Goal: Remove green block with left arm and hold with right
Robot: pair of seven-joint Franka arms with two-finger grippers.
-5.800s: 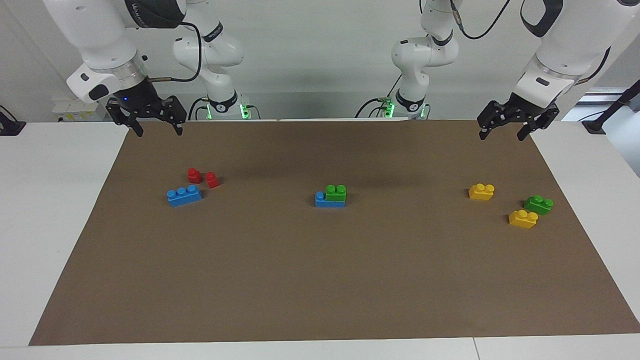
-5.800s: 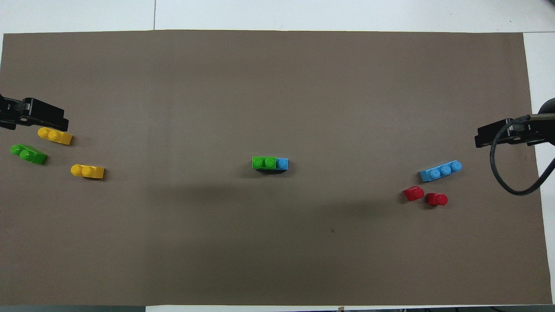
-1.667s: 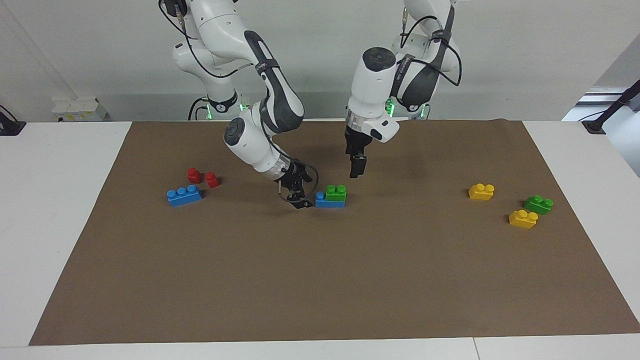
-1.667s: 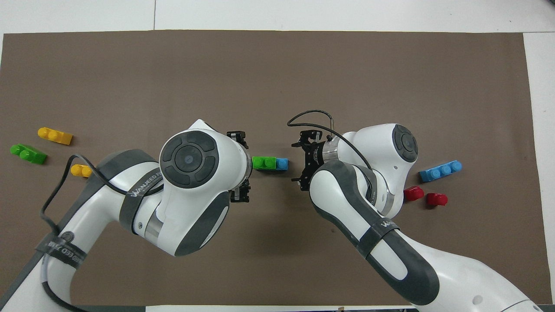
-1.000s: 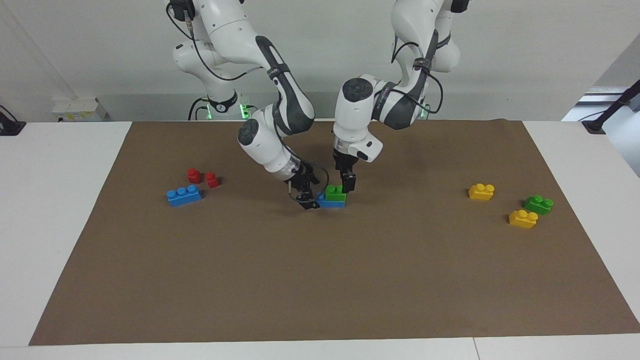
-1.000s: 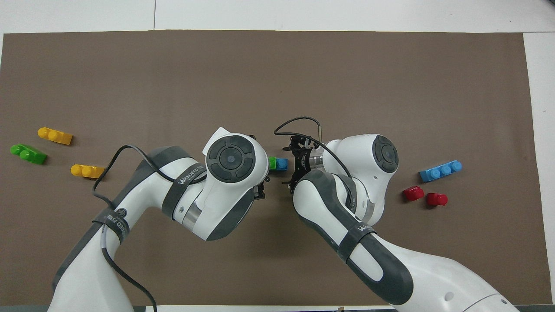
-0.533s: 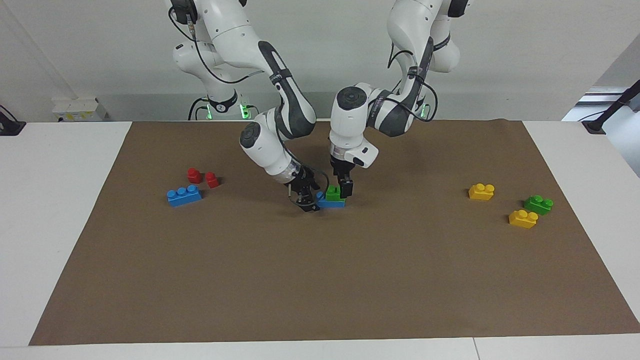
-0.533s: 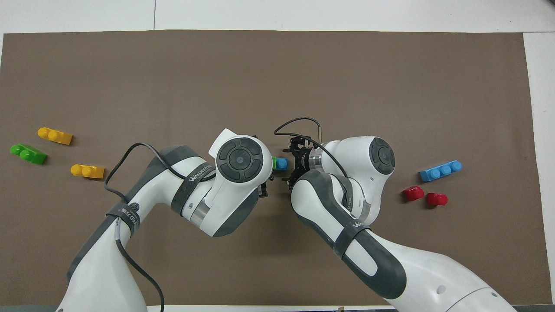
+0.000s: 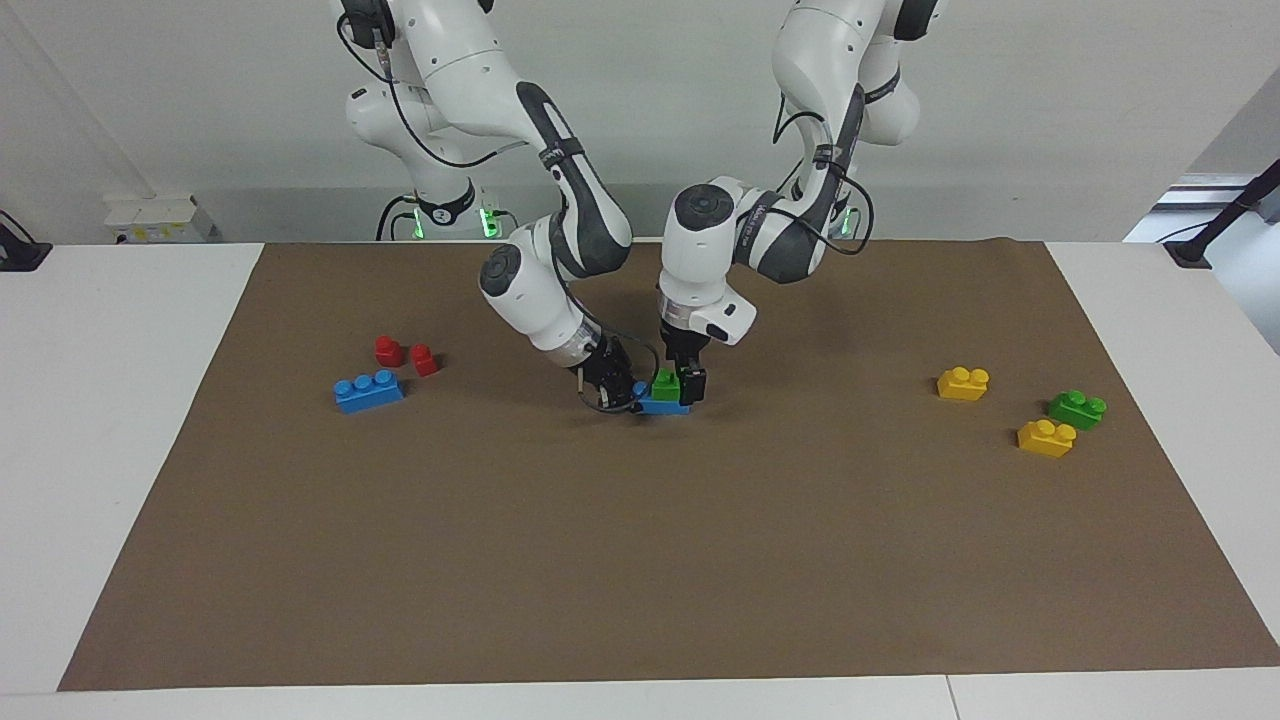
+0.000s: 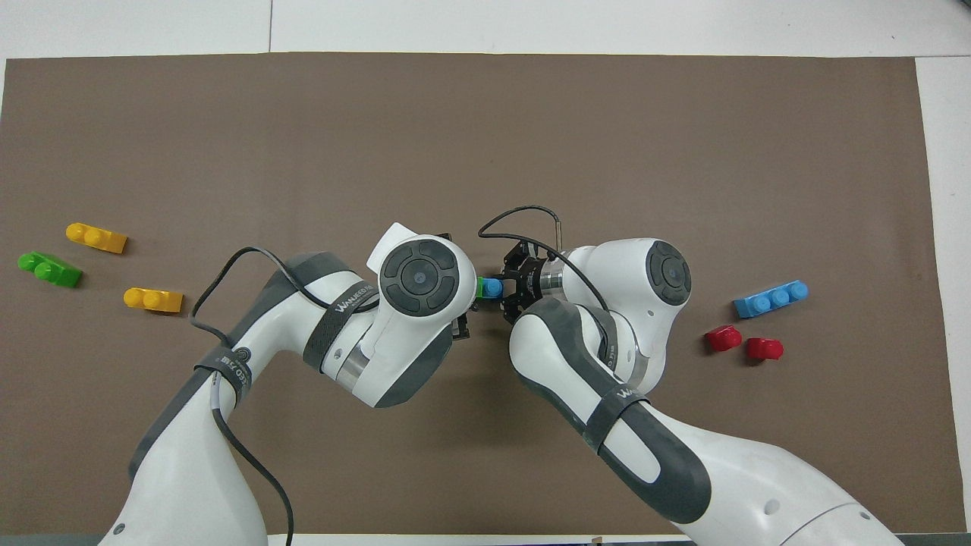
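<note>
The green block [image 9: 663,385] sits on a short blue brick [image 9: 660,406] at the middle of the brown mat; in the overhead view only a sliver of the green block [image 10: 479,287] and one blue stud [image 10: 493,287] show. My left gripper [image 9: 690,385] is down at the green block, at its end toward the left arm. The left wrist hides it in the overhead view. My right gripper [image 9: 625,392] is low at the blue brick's other end, and in the overhead view the right gripper [image 10: 507,289] is shut on that brick.
A second green brick [image 9: 1077,408] and two yellow bricks [image 9: 963,383] [image 9: 1046,437] lie toward the left arm's end of the mat [image 9: 640,560]. A long blue three-stud brick [image 9: 369,391] and two red pieces [image 9: 388,350] [image 9: 424,359] lie toward the right arm's end.
Both arms came in from the table's ends to the middle stack. In the last half second the right gripper closed on the blue brick and the left gripper settled lower at the green block.
</note>
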